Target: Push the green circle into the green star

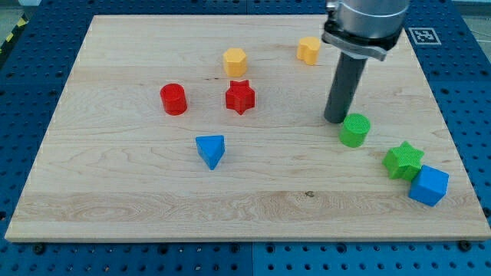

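Wooden board [115, 192]: green circle [354, 130] upright

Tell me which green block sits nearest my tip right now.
The green circle, just lower right of my tip; the green star lies farther right, beside the blue cube.

A single camera looks down at an angle from beyond the board's [115, 207] bottom edge. It frames the whole board at moderate range.
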Action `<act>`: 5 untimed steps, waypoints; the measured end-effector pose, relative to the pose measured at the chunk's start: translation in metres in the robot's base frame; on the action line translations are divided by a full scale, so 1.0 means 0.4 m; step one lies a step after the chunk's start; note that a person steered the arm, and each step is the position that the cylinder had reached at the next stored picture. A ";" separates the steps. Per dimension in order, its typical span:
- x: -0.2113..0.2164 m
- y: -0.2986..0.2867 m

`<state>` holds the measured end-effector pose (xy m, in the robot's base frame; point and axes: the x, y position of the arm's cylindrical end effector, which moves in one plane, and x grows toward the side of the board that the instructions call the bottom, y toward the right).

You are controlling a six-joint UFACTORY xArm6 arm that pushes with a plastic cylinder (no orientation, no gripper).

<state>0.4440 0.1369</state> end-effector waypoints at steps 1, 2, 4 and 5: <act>-0.020 0.045; 0.101 0.070; 0.081 -0.006; 0.129 -0.058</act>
